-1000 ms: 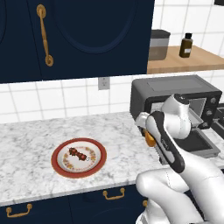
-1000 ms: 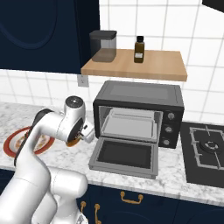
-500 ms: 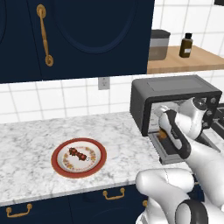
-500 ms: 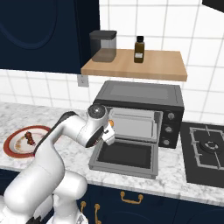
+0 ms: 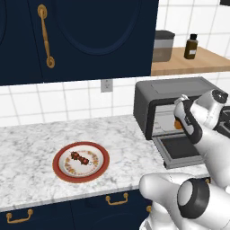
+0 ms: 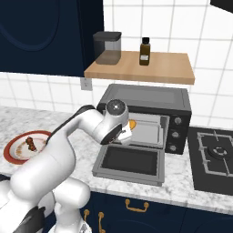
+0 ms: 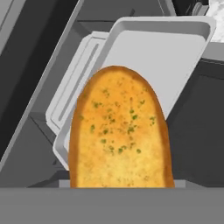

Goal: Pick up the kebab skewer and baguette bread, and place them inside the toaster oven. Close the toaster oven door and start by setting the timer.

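My gripper (image 6: pixel 129 129) is shut on the baguette bread (image 7: pixel 118 135), a golden-orange loaf that hides my fingertips in the hand view. I hold the bread (image 6: pixel 132 124) at the mouth of the dark grey toaster oven (image 6: pixel 150 98), just above its open door (image 6: pixel 129 161), which lies flat. A pale metal tray (image 7: pixel 157 48) sits inside the oven, right behind the bread. In the left base view, the bread (image 5: pixel 178 125) shows as an orange spot at the oven opening (image 5: pixel 170 90). The kebab skewer (image 5: pixel 81 158) lies on the red-rimmed plate (image 5: pixel 60 173) on the counter to the left.
A wooden shelf (image 6: pixel 164 73) above the oven carries a dark canister (image 6: pixel 107 46) and a brown bottle (image 6: pixel 144 51). A stove burner (image 6: pixel 217 154) lies right of the oven. Dark blue cabinets (image 5: pixel 90 36) hang over the marble counter (image 5: pixel 27 148).
My arm has swung right from beside the plate to the oven opening, carrying the bread along. The skewer and plate have stayed put.
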Robot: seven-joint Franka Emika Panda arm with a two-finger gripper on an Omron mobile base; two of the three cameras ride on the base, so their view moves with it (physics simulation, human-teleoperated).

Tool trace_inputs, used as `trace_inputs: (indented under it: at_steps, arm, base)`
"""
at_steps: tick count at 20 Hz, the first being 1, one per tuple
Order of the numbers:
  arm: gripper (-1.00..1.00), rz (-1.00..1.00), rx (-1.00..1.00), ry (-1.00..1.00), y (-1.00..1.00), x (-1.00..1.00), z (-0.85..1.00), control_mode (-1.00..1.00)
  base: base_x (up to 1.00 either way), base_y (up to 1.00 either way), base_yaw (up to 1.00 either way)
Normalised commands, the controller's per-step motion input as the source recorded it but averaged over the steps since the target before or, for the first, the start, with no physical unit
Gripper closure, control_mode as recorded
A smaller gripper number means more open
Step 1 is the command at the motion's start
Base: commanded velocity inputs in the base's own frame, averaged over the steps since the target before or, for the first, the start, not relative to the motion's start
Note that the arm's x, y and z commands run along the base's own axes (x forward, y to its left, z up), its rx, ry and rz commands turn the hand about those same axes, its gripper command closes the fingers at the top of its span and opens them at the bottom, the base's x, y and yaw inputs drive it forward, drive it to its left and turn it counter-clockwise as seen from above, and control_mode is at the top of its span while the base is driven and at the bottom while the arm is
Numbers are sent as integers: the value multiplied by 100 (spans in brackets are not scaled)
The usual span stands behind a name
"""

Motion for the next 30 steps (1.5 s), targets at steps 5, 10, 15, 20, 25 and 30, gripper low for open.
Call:
trace_inputs:
  at_steps: [5, 10, 15, 20, 25, 30]
  arm:
    - [100, -15, 12, -17, 0, 0, -9, -100]
    - [100, -4, 5, -8, -12, 9, -12, -100]
    - [100, 0, 2, 2, -17, 10, -7, -100]
    - [100, 1, 1, 0, 0, 19, -4, -100]
    - [100, 14, -2, -2, 1, 4, -3, -100]
    - [100, 31, -14, -4, 0, 0, -3, -100]
  base:
    - [0, 0, 0]
    - [0, 0, 0]
    - [0, 0, 0]
    - [0, 0, 0]
    - [0, 0, 0]
    - [0, 0, 0]
